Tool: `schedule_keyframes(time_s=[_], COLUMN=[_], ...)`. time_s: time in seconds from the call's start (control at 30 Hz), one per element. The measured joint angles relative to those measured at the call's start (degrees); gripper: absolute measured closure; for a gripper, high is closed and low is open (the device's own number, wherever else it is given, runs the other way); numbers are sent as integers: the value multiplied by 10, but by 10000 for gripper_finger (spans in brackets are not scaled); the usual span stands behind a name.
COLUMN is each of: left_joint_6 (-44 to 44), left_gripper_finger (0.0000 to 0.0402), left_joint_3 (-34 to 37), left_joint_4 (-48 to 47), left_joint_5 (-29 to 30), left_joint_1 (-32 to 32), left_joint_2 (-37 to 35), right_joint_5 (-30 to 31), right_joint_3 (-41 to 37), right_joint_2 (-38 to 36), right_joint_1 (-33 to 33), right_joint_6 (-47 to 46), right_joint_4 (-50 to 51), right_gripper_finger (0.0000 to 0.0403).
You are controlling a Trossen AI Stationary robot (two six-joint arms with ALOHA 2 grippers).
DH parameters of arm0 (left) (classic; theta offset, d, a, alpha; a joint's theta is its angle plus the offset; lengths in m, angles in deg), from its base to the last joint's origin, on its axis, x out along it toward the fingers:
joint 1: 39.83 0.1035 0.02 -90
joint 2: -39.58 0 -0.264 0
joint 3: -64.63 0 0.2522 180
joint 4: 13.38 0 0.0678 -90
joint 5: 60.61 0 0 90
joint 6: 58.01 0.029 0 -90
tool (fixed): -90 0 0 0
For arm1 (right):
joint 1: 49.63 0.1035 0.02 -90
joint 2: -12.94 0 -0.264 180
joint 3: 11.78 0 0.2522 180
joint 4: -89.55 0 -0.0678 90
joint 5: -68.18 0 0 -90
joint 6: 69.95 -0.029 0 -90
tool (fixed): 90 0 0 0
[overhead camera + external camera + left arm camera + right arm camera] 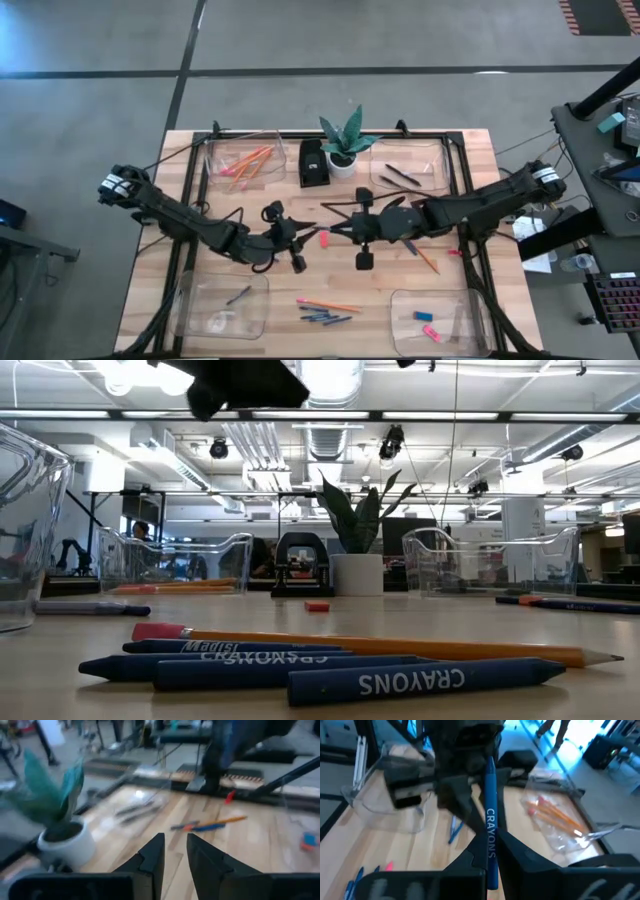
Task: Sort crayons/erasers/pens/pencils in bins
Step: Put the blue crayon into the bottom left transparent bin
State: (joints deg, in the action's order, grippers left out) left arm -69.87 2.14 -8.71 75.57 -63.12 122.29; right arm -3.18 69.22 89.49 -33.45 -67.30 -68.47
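Observation:
My right gripper (336, 232) hovers over the table's middle, shut on a blue crayon (490, 835) printed CRAYONS. My left gripper (308, 230) faces it, fingertip to fingertip; it is open (175, 842) with nothing between the fingers. More blue crayons (330, 665) and an orange pencil (400, 647) lie flat near the table's near edge. A pink eraser (323, 238) lies under the grippers. Four clear bins: far left with pencils (245, 160), far right with pens (410, 170), near left (222, 305), near right with erasers (440, 320). My right gripper pinches the crayon's rear half (491, 855) between its two fingers. The crayon lies along the fingers and sticks out forward, its front end (487, 767) pointing at the left gripper. It is lifted clear of the table, roughly level.
A black box (314, 162) and a potted plant (345, 150) stand between the far bins. A pencil and blue crayons (420, 250) lie loose under the right arm, with a small red piece (455, 252) beside them. Bare wood lies between the near bins and the arms.

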Motion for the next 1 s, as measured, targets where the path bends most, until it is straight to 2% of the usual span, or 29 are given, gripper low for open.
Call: schedule_keyframes(time_s=[0.2,0.33,0.67,1.0], left_joint_6=[77,108,187,188], left_gripper_finger=[331,312,226,217], left_joint_3=[-1,-4,-21,-19], left_joint_4=[104,106,163,223], left_joint_5=[-97,-97,-97,-103], left_joint_1=[3,7,21,23], left_joint_2=[21,21,17,16], right_joint_5=[0,-2,-6,-8], right_joint_3=[0,0,0,0], right_joint_2=[-20,-26,-33,-33], right_joint_1=[-1,-1,-1,-1], right_joint_6=[12,9,0,6], right_joint_4=[6,18,23,23], right_gripper_finger=[390,390,390,390])
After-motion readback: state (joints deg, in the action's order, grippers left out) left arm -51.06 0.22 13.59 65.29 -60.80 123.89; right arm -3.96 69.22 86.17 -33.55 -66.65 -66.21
